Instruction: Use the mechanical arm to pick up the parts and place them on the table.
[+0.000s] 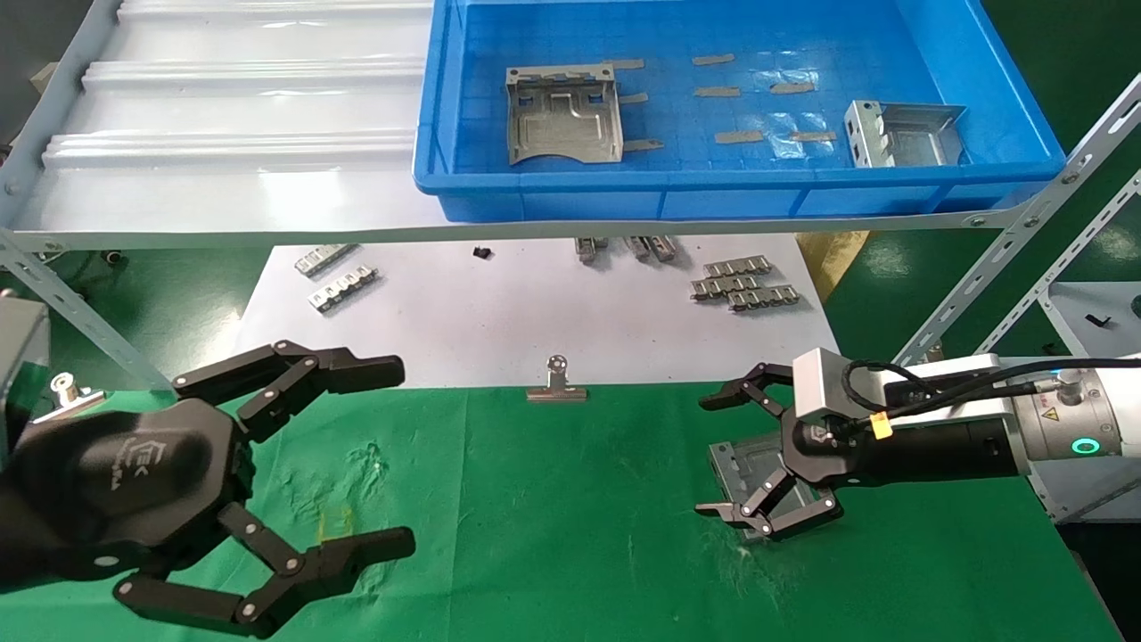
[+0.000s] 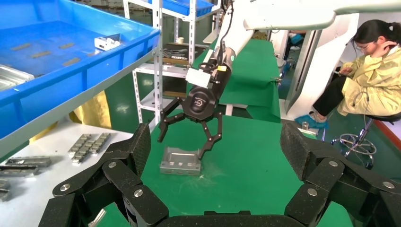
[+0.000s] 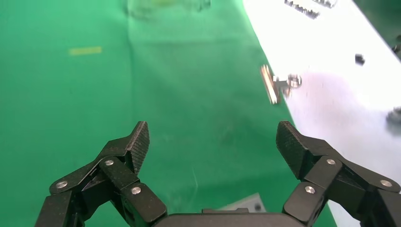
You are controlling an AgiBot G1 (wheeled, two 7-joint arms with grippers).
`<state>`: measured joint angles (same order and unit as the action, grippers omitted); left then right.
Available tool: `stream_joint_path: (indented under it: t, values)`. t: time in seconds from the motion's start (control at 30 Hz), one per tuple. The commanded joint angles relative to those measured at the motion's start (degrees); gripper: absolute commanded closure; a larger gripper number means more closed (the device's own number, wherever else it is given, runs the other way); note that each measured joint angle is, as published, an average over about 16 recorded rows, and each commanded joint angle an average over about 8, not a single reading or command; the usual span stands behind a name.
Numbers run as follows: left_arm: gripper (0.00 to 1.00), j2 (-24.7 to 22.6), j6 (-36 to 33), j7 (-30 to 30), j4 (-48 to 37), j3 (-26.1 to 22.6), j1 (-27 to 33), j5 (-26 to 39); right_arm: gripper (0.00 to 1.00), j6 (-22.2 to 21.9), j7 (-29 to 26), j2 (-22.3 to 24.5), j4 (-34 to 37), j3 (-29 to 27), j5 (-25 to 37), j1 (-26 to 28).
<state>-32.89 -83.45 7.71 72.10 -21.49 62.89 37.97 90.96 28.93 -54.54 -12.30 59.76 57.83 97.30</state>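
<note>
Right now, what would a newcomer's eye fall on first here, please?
Likely the right pincer, spread open over a grey part lying on the green table. Next, the big blue bin on the shelf, holding two more parts. The left pincer hangs open nearby.

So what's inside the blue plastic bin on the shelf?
The blue plastic bin holds two grey sheet-metal parts, one flat, one upturned, plus tape strips. Its front wall hides the nearest floor strip.
</note>
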Motion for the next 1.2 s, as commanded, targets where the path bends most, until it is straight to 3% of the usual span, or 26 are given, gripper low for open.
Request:
stream_joint_path:
  t: [0.03, 1.2]
  values:
    - [0.0, 0.0, 0.0, 0.0, 0.0, 0.0, 0.0, 0.0, 0.0, -0.19, -1.44, 0.71, -2.23, -1.59, -0.58, -1.3]
    - [0.0, 0.0, 0.0, -0.01, 0.0, -0.01, 0.01, -0.01, 0.0, -3.7, -27.92, 13.73, -43.11, -30.77, -11.24, -25.14]
